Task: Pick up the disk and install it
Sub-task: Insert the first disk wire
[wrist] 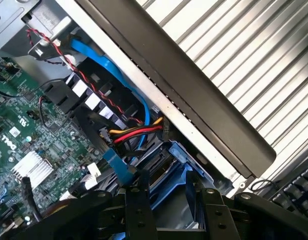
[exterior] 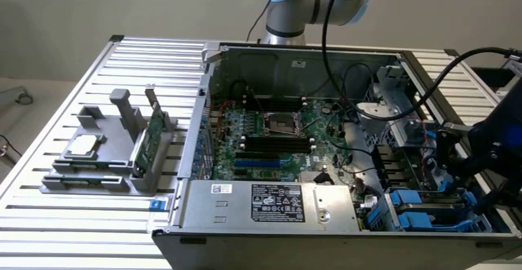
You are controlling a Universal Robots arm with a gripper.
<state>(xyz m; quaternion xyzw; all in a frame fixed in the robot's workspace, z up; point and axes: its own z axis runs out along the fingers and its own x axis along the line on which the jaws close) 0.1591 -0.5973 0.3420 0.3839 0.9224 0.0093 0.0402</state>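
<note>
In the wrist view the disk (wrist: 166, 210) sits below my two black fingers (wrist: 138, 197). Its grey face and blue carrier rails run away from the camera, down toward the blue drive bay at the case's corner. My gripper (wrist: 173, 202) is part open, jaws just above the blue rails. In the exterior view the gripper (exterior: 469, 172) hangs at the exterior view's right, inside the open computer case (exterior: 204, 99), just above the blue drive carriers (exterior: 424, 212) near the front corner.
Red, yellow and blue cables (wrist: 138, 132) crowd the bay, beside the case's side wall (wrist: 194, 95). The motherboard (exterior: 277, 132) and power supply (exterior: 269, 201) lie inside the case. A grey fixture (exterior: 98, 172) on the slatted table holds a silver chip (exterior: 85, 146) and a green card (exterior: 143, 145).
</note>
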